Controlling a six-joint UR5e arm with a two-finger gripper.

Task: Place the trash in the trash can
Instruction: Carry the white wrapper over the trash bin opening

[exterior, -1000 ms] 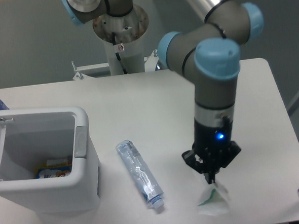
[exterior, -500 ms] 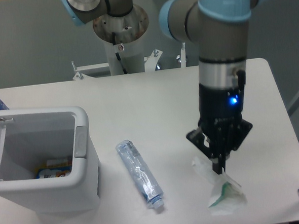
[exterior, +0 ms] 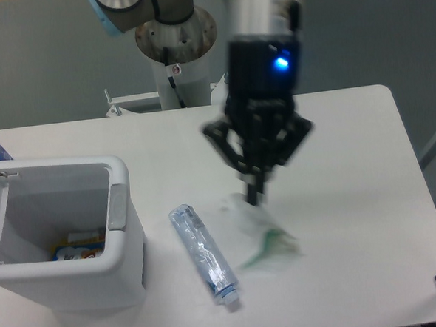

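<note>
Risk lay nearest the camera with the crushed bottle (exterior: 203, 253), which rested flat on the surface (exterior: 351, 163) just beside the trash can (exterior: 117, 214), lid up and a few items already inside; a low carry could have clipped it. To the right of it the paper packet (exterior: 263, 231) dangled blurred from the fingers (exterior: 255, 194), which were pinched on its top edge. Held by so little, the packet might have slipped free or swung short of the rim, landing back on the surface. Farther back, the arm's base column (exterior: 175, 70) stood well apart.
</note>
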